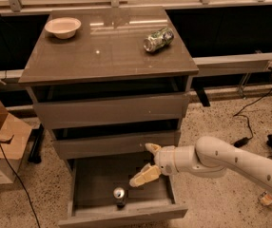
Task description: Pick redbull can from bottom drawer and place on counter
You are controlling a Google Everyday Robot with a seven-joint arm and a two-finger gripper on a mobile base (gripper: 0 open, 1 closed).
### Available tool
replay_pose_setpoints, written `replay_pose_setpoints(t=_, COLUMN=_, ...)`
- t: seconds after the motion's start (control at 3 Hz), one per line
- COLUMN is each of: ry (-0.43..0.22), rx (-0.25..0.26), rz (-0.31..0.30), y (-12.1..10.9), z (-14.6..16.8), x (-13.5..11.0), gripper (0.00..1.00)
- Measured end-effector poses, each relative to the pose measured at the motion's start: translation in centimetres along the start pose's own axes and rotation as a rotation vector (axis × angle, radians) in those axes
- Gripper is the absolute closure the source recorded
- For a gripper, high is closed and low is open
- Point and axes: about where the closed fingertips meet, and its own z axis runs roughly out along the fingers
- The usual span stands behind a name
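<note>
The redbull can (120, 195) stands upright in the open bottom drawer (83, 194), near its front wall, silver top up. My gripper (147, 165) hangs over the drawer's right half, up and to the right of the can and apart from it. Its two cream fingers are spread, one up near the middle drawer's front, one down-left toward the can; nothing is between them. The counter (102, 46) is the glossy top of the cabinet, well above the gripper.
A dented green-and-white can (158, 38) lies on its side at the counter's back right. A cream bowl (63, 26) sits at its back left. Cardboard boxes (0, 146) stand on the floor at left. Cables (250, 127) run across the floor at right.
</note>
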Motion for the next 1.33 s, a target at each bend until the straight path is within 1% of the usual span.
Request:
replay_pose_setpoints(t=0.33, ry=-0.017, rx=0.005, rz=0.041, y=-1.1, z=1.7, x=1.9, gripper=0.00)
replay_pose_setpoints(t=0.67, ry=-0.049, rx=-0.012, rz=0.072, y=-2.5, z=5.0, x=5.6, gripper=0.00)
replay_pose_setpoints(t=1.0, ry=-0.107, rx=-0.052, rz=0.173, y=-4.2, z=8.7, x=10.4, gripper=0.00)
replay_pose_setpoints(t=1.33, ry=-0.103, rx=-0.056, rz=0.171, y=-3.8, z=8.8, x=10.3, gripper=0.00)
